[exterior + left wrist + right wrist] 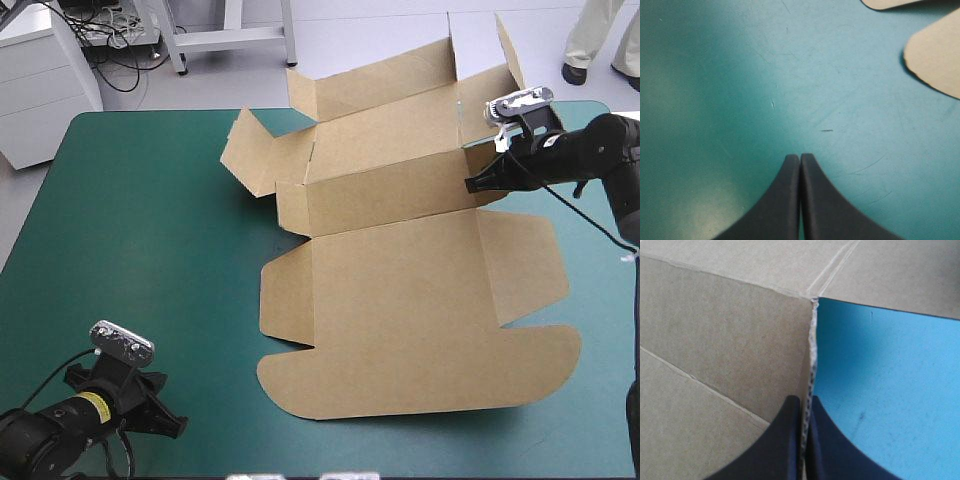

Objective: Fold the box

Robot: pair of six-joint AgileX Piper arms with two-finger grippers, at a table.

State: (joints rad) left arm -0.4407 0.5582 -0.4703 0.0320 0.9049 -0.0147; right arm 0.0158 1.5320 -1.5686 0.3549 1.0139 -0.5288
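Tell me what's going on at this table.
The right gripper is shut on the edge of a raised wall of the box, whose far panels stand up while its lid lies flat. The left gripper, shut and empty, is over the cover near its near left corner, clear of the box.

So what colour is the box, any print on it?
Plain brown box, no print; clearest in the high view.

box (937, 60) cut off in both wrist views — left shows only two rounded flap corners
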